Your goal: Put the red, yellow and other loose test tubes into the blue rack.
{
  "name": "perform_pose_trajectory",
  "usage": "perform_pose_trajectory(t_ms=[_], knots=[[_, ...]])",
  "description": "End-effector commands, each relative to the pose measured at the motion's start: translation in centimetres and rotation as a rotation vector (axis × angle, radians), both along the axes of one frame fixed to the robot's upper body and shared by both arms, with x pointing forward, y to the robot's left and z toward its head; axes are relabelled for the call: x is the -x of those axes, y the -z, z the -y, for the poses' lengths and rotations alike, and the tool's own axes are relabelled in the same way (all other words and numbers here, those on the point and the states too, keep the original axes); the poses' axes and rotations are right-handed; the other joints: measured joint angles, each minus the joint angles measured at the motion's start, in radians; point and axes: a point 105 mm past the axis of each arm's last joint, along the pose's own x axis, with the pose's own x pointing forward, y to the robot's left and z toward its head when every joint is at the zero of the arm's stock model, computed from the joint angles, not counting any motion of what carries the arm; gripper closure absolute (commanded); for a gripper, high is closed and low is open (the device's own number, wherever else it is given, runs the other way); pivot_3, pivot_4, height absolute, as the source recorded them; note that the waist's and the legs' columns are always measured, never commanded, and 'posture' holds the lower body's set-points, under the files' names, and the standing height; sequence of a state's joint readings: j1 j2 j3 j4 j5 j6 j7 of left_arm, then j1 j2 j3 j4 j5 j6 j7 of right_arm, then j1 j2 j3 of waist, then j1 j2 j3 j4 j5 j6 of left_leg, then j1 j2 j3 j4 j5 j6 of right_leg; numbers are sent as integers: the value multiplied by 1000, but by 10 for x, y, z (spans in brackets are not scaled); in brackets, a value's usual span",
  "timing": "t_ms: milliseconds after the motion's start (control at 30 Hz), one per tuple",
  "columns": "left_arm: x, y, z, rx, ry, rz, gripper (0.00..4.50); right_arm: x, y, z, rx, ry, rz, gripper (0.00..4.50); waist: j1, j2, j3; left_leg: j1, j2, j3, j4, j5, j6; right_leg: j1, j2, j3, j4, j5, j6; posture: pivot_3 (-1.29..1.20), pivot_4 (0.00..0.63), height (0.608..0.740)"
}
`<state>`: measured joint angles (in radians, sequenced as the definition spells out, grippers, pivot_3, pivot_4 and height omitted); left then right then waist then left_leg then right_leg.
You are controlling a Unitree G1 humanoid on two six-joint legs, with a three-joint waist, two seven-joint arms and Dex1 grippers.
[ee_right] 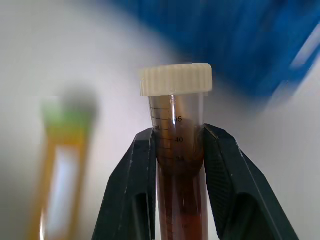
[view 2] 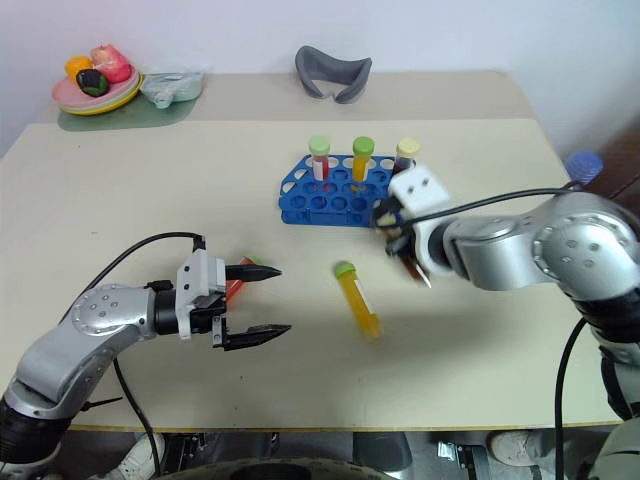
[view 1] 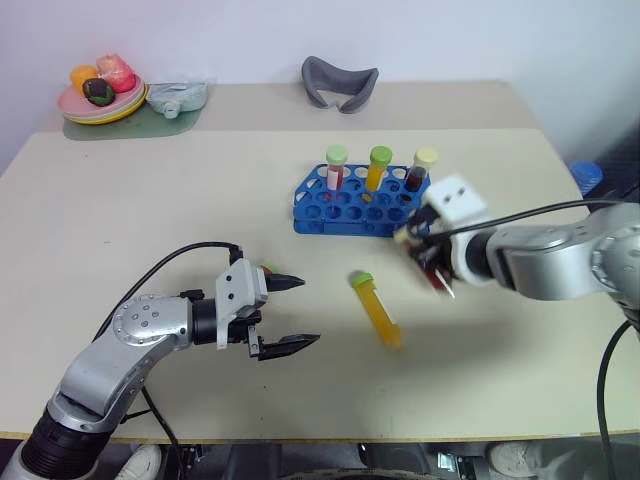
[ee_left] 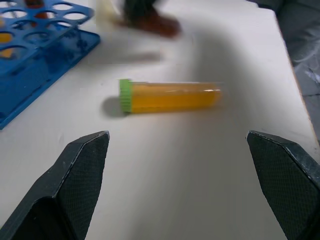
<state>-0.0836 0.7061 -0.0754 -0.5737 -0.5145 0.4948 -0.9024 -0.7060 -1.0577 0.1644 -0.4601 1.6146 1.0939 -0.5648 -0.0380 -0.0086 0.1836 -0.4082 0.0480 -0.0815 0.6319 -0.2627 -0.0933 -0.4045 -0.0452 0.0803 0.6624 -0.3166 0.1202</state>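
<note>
1. The right gripper point(ee_right: 179, 150) is clamped on the maroon tube point(ee_right: 178, 165) just below its cream cap point(ee_right: 175, 79), held above the table point(view 1: 150, 200) just in front of the blue rack point(view 1: 355, 205).
2. Three capped tubes are already seated in the rack's back row; free holes remain in front of them.
3. For this step, the maroon tube should be turned upright, bottom end down, and centred over a free hole before it is lowered; release only once seated.
4. The grip sits high on the tube, so swing of the lower end should be watched.
5. The left gripper point(view 1: 285, 314) is spread wide and empty, hovering low over the table.
6. The yellow tube point(view 1: 377, 308) lies flat between the grippers; a reddish tube point(view 2: 236, 288) is glimpsed behind the left fingers.
</note>
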Motion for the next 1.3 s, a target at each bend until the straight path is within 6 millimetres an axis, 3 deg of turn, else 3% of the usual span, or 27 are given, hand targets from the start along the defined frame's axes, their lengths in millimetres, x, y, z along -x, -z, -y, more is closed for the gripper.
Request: perform_pose_trajectory(t_ms=[33,233,400,667,1300], knots=[[-11,-5,-5,49,-69,36,0,-9,-43,10,-196,107,358,3772,4,-1,0,0,0,0,0,0,0,0,0,0,0,0,0,0,150,740],[-36,-1,-3,124,-177,104,0,-17,-41,19,-414,227,668,3772,-3,0,0,0,0,0,1,0,-1,-1,0,0,2,0,0,0,150,740],[-41,-7,2,250,-183,108,0,-23,-17,15,-394,219,767,3772,-6,1,-1,1,0,0,0,1,-1,0,0,0,3,0,0,0,150,740],[-41,-19,11,279,-161,128,0,-35,6,7,-395,197,809,3772,-7,1,-1,1,0,0,1,1,-2,0,0,0,3,0,0,0,150,740],[-41,-36,13,279,-162,134,0,-48,34,11,-390,263,818,3772,-7,1,-1,2,0,0,1,2,-2,0,0,1,5,0,0,0,150,740]])
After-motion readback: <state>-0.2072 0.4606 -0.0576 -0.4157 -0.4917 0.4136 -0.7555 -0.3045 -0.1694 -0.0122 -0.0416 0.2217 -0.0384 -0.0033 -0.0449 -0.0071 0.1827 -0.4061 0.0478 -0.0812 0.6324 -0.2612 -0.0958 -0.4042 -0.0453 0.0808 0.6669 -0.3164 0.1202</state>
